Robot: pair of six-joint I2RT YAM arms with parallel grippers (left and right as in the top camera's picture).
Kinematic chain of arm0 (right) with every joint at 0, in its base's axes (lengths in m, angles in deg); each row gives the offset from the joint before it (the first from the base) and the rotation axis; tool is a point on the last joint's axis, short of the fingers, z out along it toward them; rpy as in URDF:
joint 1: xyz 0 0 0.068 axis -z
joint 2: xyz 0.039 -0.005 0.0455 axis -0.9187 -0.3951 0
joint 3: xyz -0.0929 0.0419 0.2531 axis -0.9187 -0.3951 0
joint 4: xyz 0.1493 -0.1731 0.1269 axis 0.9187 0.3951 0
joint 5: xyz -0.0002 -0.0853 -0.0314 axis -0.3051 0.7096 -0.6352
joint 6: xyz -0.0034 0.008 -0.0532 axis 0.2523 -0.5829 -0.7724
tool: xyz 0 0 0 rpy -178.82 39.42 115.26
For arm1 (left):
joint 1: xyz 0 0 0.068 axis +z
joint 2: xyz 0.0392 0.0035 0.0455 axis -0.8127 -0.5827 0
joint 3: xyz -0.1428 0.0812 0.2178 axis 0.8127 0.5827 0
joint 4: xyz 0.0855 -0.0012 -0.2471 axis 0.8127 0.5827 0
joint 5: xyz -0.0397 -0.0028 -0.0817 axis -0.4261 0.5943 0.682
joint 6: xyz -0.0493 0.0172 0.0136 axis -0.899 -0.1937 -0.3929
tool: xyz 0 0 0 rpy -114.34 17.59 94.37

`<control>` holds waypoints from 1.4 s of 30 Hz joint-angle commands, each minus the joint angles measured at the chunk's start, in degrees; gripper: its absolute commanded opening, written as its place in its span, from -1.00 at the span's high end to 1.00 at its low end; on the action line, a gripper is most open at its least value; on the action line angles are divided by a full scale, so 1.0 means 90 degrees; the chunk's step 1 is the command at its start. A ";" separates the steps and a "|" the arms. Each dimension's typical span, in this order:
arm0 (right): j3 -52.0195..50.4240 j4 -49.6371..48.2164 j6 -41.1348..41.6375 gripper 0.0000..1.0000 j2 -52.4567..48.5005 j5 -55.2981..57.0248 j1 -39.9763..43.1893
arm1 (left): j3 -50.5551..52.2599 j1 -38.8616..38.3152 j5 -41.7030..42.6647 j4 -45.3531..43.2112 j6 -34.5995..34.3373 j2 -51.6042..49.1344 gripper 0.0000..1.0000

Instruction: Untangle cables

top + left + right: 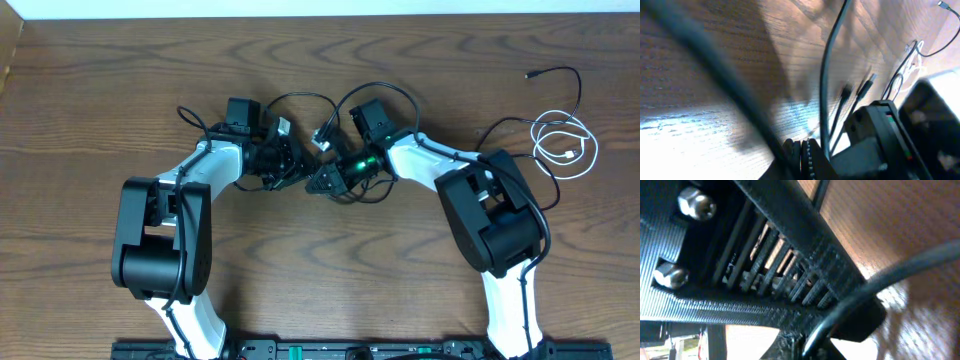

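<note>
1. Left gripper (288,163): jaws closed on a black cord, just starting to open, tucked at mid-table, its tip almost meeting the right gripper (322,180)
2. Right gripper: jaws likewise closed on a thin black cord; its wrist view is filled by a ribbed black housing (765,270) and a thick arm wire (880,287), so it gives no guidance here
3. Table (100,60): a black cord lies looped at the grippers; the two other cords rest well apart from both, at the far right
4. White cord (568,153): coiled in small loops, plug end inside the coil
5. Far black cord (556,69): plug end free beyond the coil, its length curving down across the white loops towards the right arm's base
6. Judged step: the left lets go and the right carries off the black cord it already holds, keeping clear of the arm wires
</note>
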 commanded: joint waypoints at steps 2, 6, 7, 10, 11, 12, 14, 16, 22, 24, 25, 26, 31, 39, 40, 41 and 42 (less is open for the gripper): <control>-0.0036 -0.0056 -0.0075 0.98 -0.0058 -0.0078 -0.0121 | 0.0036 -0.0015 -0.0087 -0.0058 0.0114 -0.0131 0.44; -0.0036 -0.0053 0.0029 0.98 -0.0058 -0.0015 -0.0121 | 0.0034 0.0085 -0.0869 -0.0058 0.0114 -0.0131 -0.30; -0.0036 -0.0051 0.0131 0.98 -0.0058 0.0114 -0.0121 | 0.0034 0.0153 -0.0758 -0.0058 0.0114 -0.0129 -0.34; -0.0036 0.0080 0.0527 0.98 -0.0058 0.0865 -0.0121 | 0.0032 0.0437 -0.0153 -0.0058 0.0476 -0.0129 -0.53; -0.0036 0.0163 0.0636 0.98 -0.0058 0.1166 -0.0121 | 0.0032 0.0539 -0.0010 -0.0056 0.0585 -0.0129 -0.58; -0.0036 0.0255 0.0729 0.98 -0.0058 0.1452 -0.0121 | 0.0032 0.0651 0.0126 -0.0058 0.0675 -0.0129 -0.62; -0.0036 0.0367 0.0906 0.98 -0.0058 0.1812 -0.0121 | 0.0032 0.0906 0.0401 -0.0056 0.0835 -0.0129 -0.64; -0.0036 0.0384 0.0984 0.98 -0.0058 0.1887 -0.0121 | 0.0032 0.1139 0.0619 -0.0051 0.0952 -0.0129 -0.65; -0.0010 0.0478 0.1231 0.97 0.0267 0.2076 -0.0073 | 0.0036 0.1671 0.0617 0.0102 0.1073 -0.0129 -0.64; 0.0032 0.0590 0.1115 0.98 0.0627 0.2064 -0.0019 | 0.0036 0.1744 0.0449 0.0189 0.1071 -0.0129 -0.64; 0.0058 0.0646 0.1054 0.98 0.0835 0.2064 0.0007 | 0.0036 0.1749 0.0330 0.0209 0.1069 -0.0129 -0.64; 0.0080 0.0692 0.0984 0.98 0.1110 0.2064 0.0034 | 0.0036 0.1749 0.0221 0.0211 0.1066 -0.0129 -0.64; 0.0087 0.0840 0.0653 0.98 0.2288 0.2895 0.0141 | 0.0036 0.1736 0.0143 0.0209 0.1066 -0.0129 -0.64; 0.0087 0.1899 0.0182 0.99 0.3536 0.5897 0.0673 | 0.0036 0.1736 0.0141 0.0209 0.1066 -0.0129 -0.64; 0.0087 0.2004 0.0095 0.98 0.3585 0.6137 0.0763 | 0.0036 0.1734 0.0121 0.0211 0.1066 -0.0129 -0.64; 0.0087 0.2101 0.0015 0.98 0.3604 0.6370 0.0857 | 0.0036 0.1734 0.0119 0.0209 0.1066 -0.0129 -0.65; 0.0087 0.2188 -0.0041 0.99 0.3609 0.6603 0.0957 | 0.0036 0.1734 0.0119 0.0209 0.1066 -0.0129 -0.65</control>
